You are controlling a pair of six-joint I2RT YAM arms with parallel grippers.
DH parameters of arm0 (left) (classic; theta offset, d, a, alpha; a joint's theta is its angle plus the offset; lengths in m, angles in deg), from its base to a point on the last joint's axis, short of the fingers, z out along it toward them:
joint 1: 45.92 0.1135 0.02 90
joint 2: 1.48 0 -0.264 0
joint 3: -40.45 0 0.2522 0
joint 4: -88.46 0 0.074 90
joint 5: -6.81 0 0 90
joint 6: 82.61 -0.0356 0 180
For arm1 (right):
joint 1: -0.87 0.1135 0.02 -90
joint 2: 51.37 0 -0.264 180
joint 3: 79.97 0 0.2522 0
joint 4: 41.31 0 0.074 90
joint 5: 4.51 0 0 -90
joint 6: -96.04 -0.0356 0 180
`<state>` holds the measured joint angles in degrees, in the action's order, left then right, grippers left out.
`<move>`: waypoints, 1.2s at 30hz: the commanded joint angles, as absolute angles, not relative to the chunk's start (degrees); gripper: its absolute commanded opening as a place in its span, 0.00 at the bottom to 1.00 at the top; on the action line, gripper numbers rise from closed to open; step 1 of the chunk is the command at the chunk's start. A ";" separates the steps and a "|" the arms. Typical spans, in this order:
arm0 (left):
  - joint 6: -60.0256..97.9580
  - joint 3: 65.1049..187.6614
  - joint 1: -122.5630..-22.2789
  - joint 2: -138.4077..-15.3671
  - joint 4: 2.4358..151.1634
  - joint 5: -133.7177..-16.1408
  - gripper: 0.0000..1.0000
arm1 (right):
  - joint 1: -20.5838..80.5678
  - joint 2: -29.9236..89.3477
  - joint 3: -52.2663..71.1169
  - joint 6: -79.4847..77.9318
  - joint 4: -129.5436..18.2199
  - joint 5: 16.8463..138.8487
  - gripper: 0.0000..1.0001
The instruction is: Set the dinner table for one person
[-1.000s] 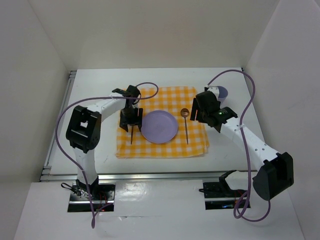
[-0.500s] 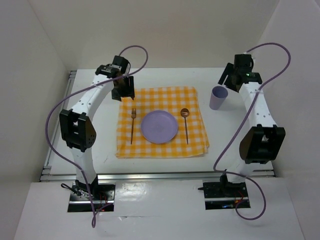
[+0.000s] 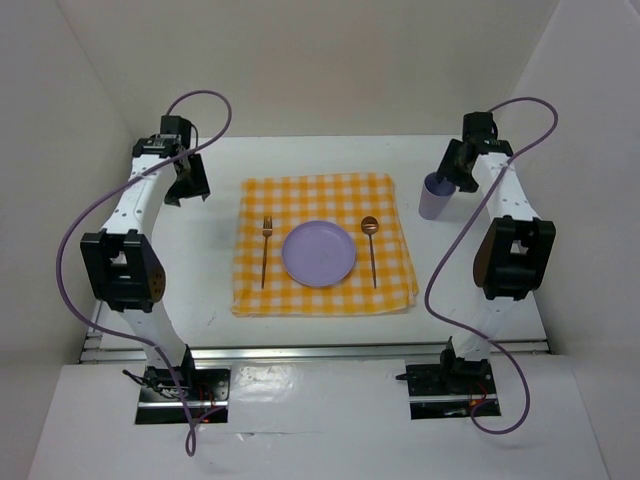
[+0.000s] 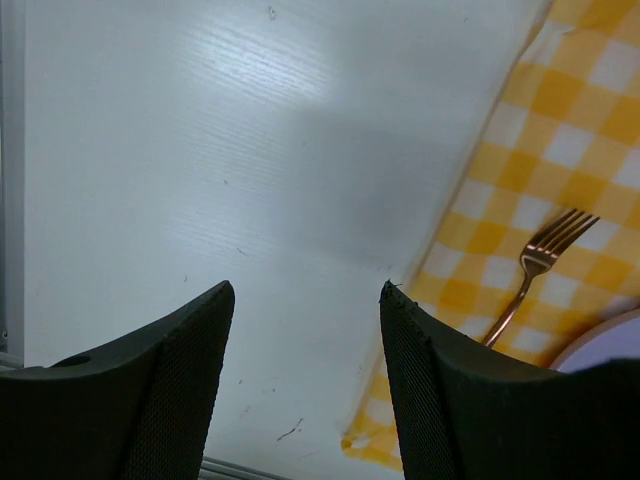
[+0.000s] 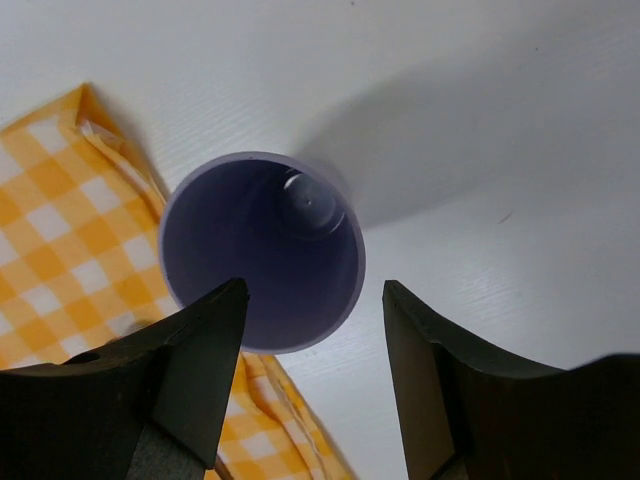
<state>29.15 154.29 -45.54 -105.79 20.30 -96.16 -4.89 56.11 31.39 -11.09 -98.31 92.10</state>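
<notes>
White walls enclose the smooth, faintly grained white bench (image 3: 200, 270), which has metal rails along its edges. At its centre a square yellow-checked cloth (image 3: 390, 285) bears a round lilac plate (image 3: 319, 253) between a slim coppery fork (image 3: 265, 250) and a spoon (image 3: 372, 250). A tapered lilac cup (image 3: 435, 196) stands just beside the cloth. The left end effector (image 4: 305, 290) gapes wide and empty over bare bench. The right end effector (image 5: 312, 285) spreads wide above the cup.
</notes>
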 commanded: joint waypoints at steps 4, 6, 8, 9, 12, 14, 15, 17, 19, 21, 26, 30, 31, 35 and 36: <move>27.26 152.56 -44.08 -100.62 22.93 -94.26 0.67 | -4.67 53.92 25.03 -12.24 -96.12 93.40 0.59; 27.25 152.04 -44.08 -100.09 22.93 -93.66 0.67 | -4.67 53.92 24.50 -13.29 -96.11 93.40 0.54; 27.25 152.04 -44.08 -100.09 22.93 -93.65 0.67 | -4.67 55.32 24.49 -13.30 -96.11 93.40 0.47; 27.25 152.04 -44.08 -100.09 22.93 -93.65 0.67 | -4.67 55.33 24.49 -13.91 -96.11 94.01 0.45; 27.25 151.42 -44.08 -100.09 22.93 -93.65 0.67 | -4.67 55.86 23.97 -13.91 -96.11 94.54 0.31; 27.25 151.42 -44.08 -100.09 22.93 -93.65 0.67 | -4.67 55.86 23.97 -13.91 -95.50 95.07 0.18; 27.25 151.42 -44.08 -100.09 22.93 -93.65 0.67 | -4.67 55.86 23.97 -13.91 -95.50 95.07 0.04; 27.25 151.42 -44.08 -99.48 22.93 -94.18 0.67 | -4.67 56.39 25.28 -13.91 -96.02 95.68 0.00; 26.64 151.42 -44.08 -99.48 22.93 -95.58 0.67 | -4.67 56.39 25.98 -13.91 -96.02 96.29 0.00; 26.63 151.42 -44.08 -98.34 23.54 -96.28 0.67 | -4.67 55.86 27.65 -13.39 -96.64 96.30 0.00; 26.63 148.52 -44.08 -97.11 25.30 -96.81 0.67 | -1.69 52.44 32.66 -12.86 -96.64 94.10 0.00; 26.11 148.52 -44.08 -96.58 25.30 -97.43 0.67 | 4.46 50.58 35.39 -12.86 -95.33 93.58 0.00; 26.11 148.00 -44.08 -96.06 25.30 -97.43 0.67 | 7.25 50.58 35.39 -12.86 -94.71 92.01 0.00; 25.59 146.86 -44.08 -94.83 25.83 -97.95 0.67 | 14.20 54.70 38.02 -12.86 -95.31 95.40 0.00; 25.58 146.85 -44.08 -94.82 25.83 -97.96 0.67 | 15.27 55.93 38.73 -12.86 -95.32 96.12 0.00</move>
<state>26.78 147.42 -44.45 -97.97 24.55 -96.71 12.02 54.47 35.09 -13.51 -96.78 94.00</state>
